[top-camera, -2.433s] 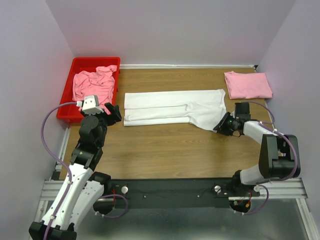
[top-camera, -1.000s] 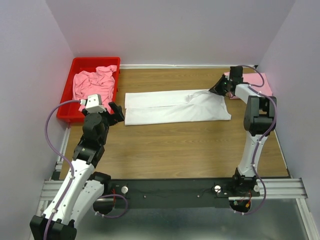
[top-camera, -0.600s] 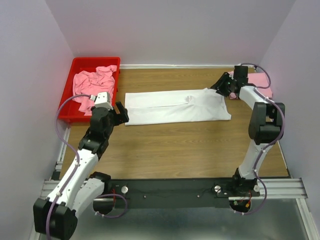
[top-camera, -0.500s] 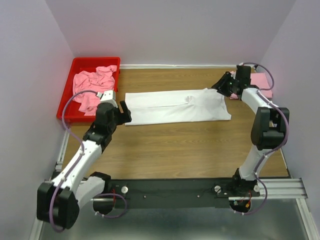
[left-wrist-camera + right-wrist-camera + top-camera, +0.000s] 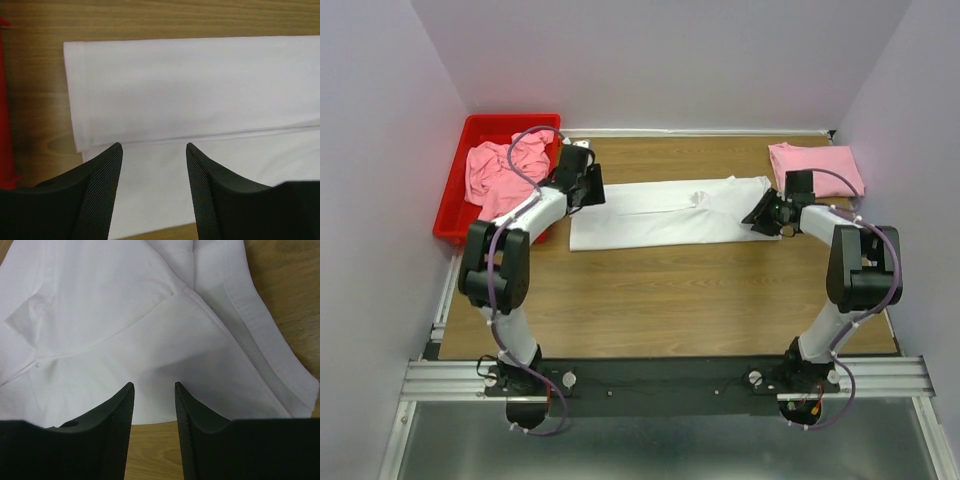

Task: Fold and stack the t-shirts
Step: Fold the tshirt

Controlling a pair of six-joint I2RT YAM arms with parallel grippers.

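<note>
White shirt (image 5: 665,212) is lying across the middle of the worktop (image 5: 670,300), folded lengthwise into one long strip running left to right. Its left end is sitting just beside the red bin (image 5: 452,222). Its right end is lying near the folded pink shirt (image 5: 816,170), which is resting flat at the far right corner, apart from the white one. More pink shirts (image 5: 492,172) are lying crumpled inside the bin.

Left arm (image 5: 535,205) is reaching along the bin's inner side, and the left jaws are hovering over the strip's left end. They are standing moderately wide with nothing between them (only white cloth is showing through the gap). Whether their tips are touching the fabric, I cannot tell. In the left wrist view a fold line is running across the shirt just beyond the tips, and bare wood is showing past the stitched left hem.

Right arm (image 5: 820,215) is stretching in from the right, and the right jaws are hanging at the strip's right end, over its near edge. They are standing narrowly apart, gripping nothing; cloth is showing in the gap at the tips and wood lower down. The right wrist view is showing layered folds and a stitched hem running diagonally toward the near right corner.
</note>
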